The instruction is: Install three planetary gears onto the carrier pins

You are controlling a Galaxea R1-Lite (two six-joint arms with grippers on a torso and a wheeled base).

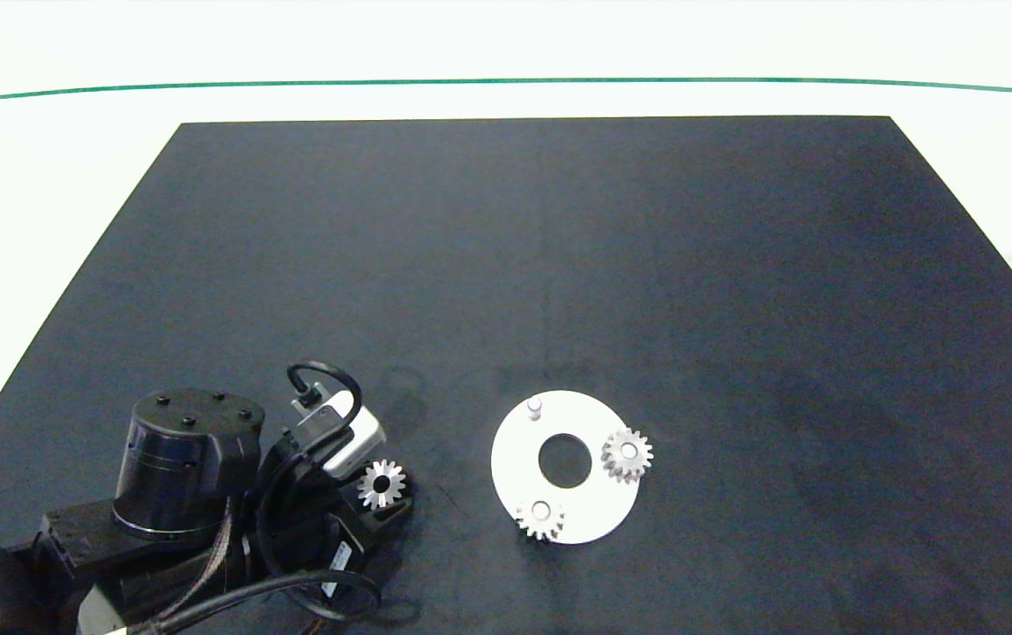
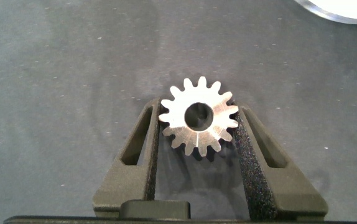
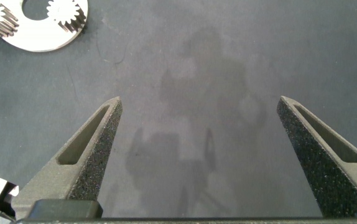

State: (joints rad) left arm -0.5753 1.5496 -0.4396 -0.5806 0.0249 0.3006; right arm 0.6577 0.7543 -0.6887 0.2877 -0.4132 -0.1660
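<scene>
The dark matte worktop [image 1: 559, 247] lies bare across its far half and right side, leaving wide passage there. Near the front centre, a flat white ring-shaped disc [image 1: 515, 459] takes up room; two small silvery toothed gears [image 1: 628, 455] sit on its right and front edges, and one short pale pin [image 1: 534, 407] stands uncovered at its far side, open from above. A bare strip separates the disc from the left claw [image 1: 383, 494], whose bulky dark arm blocks the front-left corner. The right claw [image 3: 197, 155] hangs spread wide over bare surface.
</scene>
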